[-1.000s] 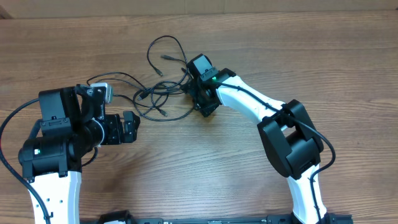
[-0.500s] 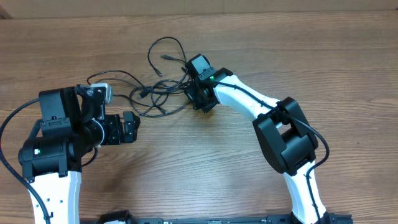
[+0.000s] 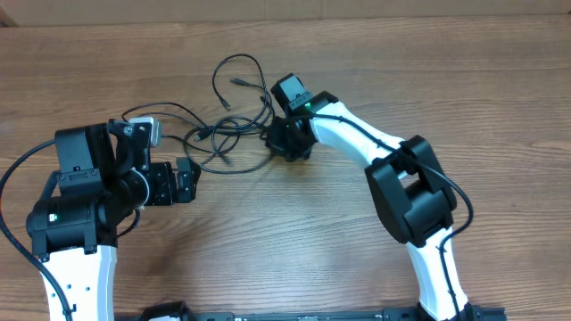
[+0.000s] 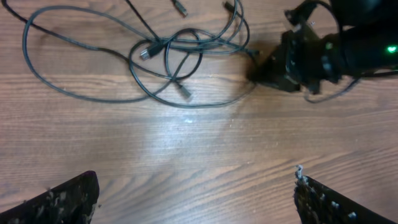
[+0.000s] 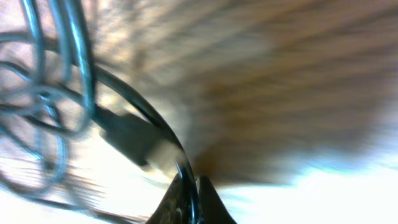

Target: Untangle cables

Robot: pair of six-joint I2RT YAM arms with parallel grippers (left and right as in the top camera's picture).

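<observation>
Wood table (image 3: 500, 80), bare apart from the tangle; no box, tray or bin in any view, so nothing holding anything.

The right arm (image 3: 357, 143) reaches in from 4 o'clock to mid-table. The left arm (image 3: 80, 205) sits back at 8 o'clock.

The cables (image 3: 223, 134) lie flat as a loose knot of thin black loops, approx 11 o'clock of table centre. One long loop runs up to 12 and another trails out toward 9. Several strands cross in the middle.

The right gripper (image 3: 278, 143) is at the 3 o'clock edge of the knot, tips pressed together w/ one cord (image 5: 134, 109) pinched between them. A plug (image 5: 134, 143) sits just beside the pinch.

The left gripper (image 3: 189, 181) is at 7 o'clock of the knot, well apart from it. Its fingers (image 4: 68, 199) are spread wide w/ nothing between them.

Risks, as I judge them:
- A pull toward 3 w/ nothing holding the rest would prob drag the whole knot along, not free the strand.
- The crossings at centre could cinch tighter under tension.
- The pinch is at the very tips, so the thin cord may slip out.
- The plug could snag in a loop on the way out.
</observation>
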